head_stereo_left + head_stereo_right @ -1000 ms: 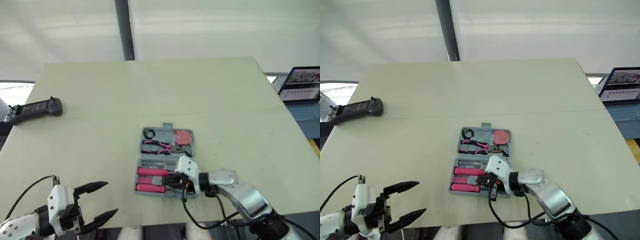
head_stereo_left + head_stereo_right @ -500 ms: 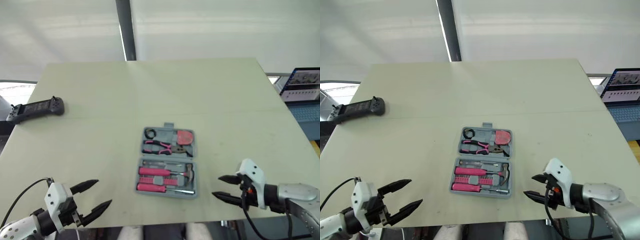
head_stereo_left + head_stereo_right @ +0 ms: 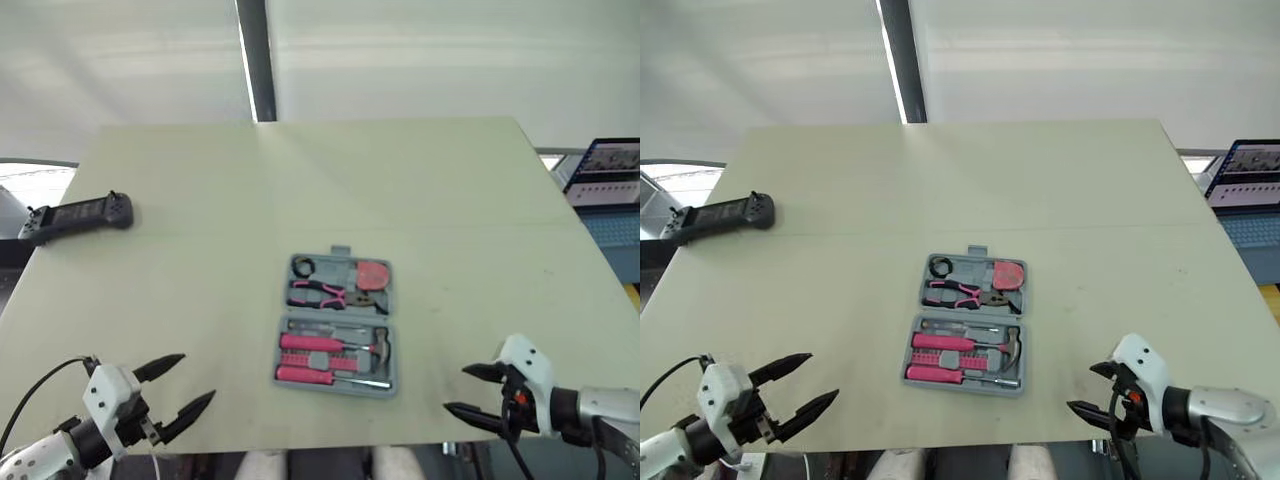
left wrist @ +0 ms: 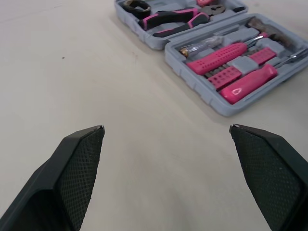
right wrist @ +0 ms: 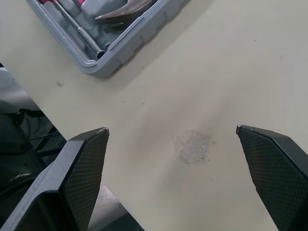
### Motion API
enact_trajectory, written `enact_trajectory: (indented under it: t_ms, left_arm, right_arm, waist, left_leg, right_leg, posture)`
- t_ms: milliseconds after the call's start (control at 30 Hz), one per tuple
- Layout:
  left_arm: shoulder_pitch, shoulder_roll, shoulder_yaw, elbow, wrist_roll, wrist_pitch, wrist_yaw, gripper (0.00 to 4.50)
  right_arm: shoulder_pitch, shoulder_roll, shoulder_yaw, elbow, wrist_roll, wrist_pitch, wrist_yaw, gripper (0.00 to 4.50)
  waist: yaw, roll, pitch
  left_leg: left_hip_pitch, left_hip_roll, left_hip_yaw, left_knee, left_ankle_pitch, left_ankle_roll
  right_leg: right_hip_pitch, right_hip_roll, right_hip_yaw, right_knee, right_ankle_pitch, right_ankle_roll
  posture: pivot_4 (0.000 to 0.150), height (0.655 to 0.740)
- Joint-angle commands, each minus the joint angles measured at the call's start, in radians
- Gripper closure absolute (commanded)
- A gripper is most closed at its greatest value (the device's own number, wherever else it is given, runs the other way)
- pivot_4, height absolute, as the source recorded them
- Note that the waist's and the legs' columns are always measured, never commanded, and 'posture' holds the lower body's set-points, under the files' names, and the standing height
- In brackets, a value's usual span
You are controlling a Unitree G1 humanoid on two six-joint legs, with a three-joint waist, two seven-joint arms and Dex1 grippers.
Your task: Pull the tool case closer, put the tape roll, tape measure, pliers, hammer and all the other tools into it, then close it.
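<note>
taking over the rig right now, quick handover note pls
Left gripper: open, empty, at the near edge of the table.
Right gripper: open, empty, same edge, right of the tool case.
Case lies open on the table's near half, between the grippers.
Done: tape roll, tape measure, pliers, hammer and screwdrivers sit in it.
Left: close the case.

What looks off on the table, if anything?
Nothing spilled or damaged. The tool case lies open, tools seated in its slots. Odd one out: a black controller near the left edge of the table, not part of the kit. Faint scuff beside the case.
</note>
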Motion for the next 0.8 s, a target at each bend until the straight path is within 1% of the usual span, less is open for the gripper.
enact_trajectory:
  t_ms: [33,67,167,233,267,300,333,533,633,800]
  left_arm:
    - [-0.068,0.039,-0.018,-0.017,-0.036,0.068,-0.002,0.54]
    - [-0.088,0.052,-0.025,-0.013,-0.038,0.085,-0.008,0.81]
    - [-0.178,0.086,-0.059,0.020,-0.029,0.129,-0.011,2.26]
    - [-0.236,0.096,-0.087,0.047,-0.026,0.147,-0.016,3.36]
    - [-0.268,0.097,-0.106,0.063,-0.022,0.153,-0.019,3.79]
    - [-0.302,0.094,-0.124,0.082,-0.020,0.160,-0.019,4.41]
    - [-0.325,0.092,-0.135,0.096,-0.019,0.165,-0.019,4.47]
    - [-0.473,0.084,-0.218,0.181,0.002,0.190,-0.013,4.47]
    - [-0.540,0.106,-0.278,0.242,0.064,0.218,-0.003,4.47]
    - [-0.667,0.091,-0.355,0.337,0.095,0.207,-0.055,4.47]
  right_arm:
    - [-0.067,0.011,0.001,0.012,0.023,0.044,-0.038,0.55]
    - [-0.088,0.014,0.008,0.018,0.024,0.050,-0.043,0.81]
    - [-0.160,0.029,0.037,0.046,0.004,0.052,-0.069,2.27]
    - [-0.204,0.039,0.065,0.066,-0.011,0.051,-0.087,3.34]
    - [-0.228,0.046,0.084,0.078,-0.018,0.052,-0.096,3.79]
    - [-0.255,0.054,0.105,0.091,-0.028,0.054,-0.106,4.40]
    - [-0.273,0.059,0.120,0.101,-0.034,0.056,-0.112,4.47]
    - [-0.385,0.097,0.208,0.154,-0.082,0.075,-0.158,4.47]
    - [-0.423,0.108,0.238,0.185,-0.096,0.090,-0.170,4.47]
    - [-0.469,0.130,0.291,0.235,-0.134,0.064,-0.176,4.47]
  waist:
    - [-0.001,0.000,0.000]
    - [-0.001,0.000,0.000]
    - [-0.004,0.001,0.000]
    - [-0.004,0.001,0.000]
    - [-0.005,0.001,0.000]
    - [-0.005,0.001,0.000]
    - [-0.005,0.001,0.000]
    - [-0.004,0.001,0.000]
    - [-0.005,0.001,0.000]
    - [-0.007,0.001,0.000]
  left_leg:
    - [0.000,0.000,0.000,0.001,0.000,0.000]
    - [0.000,0.000,-0.001,0.001,0.000,0.000]
    - [0.000,0.000,-0.001,0.000,0.000,0.000]
    - [0.000,0.000,-0.001,0.000,0.000,0.000]
    - [0.000,0.000,-0.001,0.000,0.000,0.000]
    - [0.000,0.000,-0.001,0.000,0.000,0.000]
    - [0.000,0.000,-0.001,0.001,0.000,0.000]
    - [-0.001,0.000,-0.001,0.002,0.000,-0.001]
    - [-0.002,-0.001,-0.002,0.003,0.000,-0.001]
    - [-0.002,-0.001,-0.002,0.004,0.000,-0.001]
  right_leg:
    - [0.000,0.000,0.000,0.001,0.000,0.000]
    - [0.000,0.000,0.000,0.001,0.000,0.000]
    - [-0.001,0.000,0.000,0.001,0.000,0.000]
    - [-0.001,0.000,0.000,0.002,0.000,0.000]
    - [-0.002,0.000,0.000,0.002,0.000,0.000]
    - [-0.001,0.000,0.000,0.003,0.000,0.000]
    - [-0.002,0.000,0.000,0.003,0.000,0.000]
    - [-0.003,0.000,-0.001,0.005,0.000,0.000]
    - [-0.004,0.000,-0.001,0.006,0.000,0.000]
    - [-0.005,0.000,-0.001,0.007,0.000,0.000]
  posture:
    - [0.150,0.7400]
    - [0.150,0.7400]
    - [0.150,0.7400]
    - [0.150,0.7400]
    - [0.150,0.7400]
    - [0.150,0.7400]
    - [0.150,0.7400]
    - [0.150,0.7400]
    - [0.150,0.7400]
    - [0.150,0.7400]
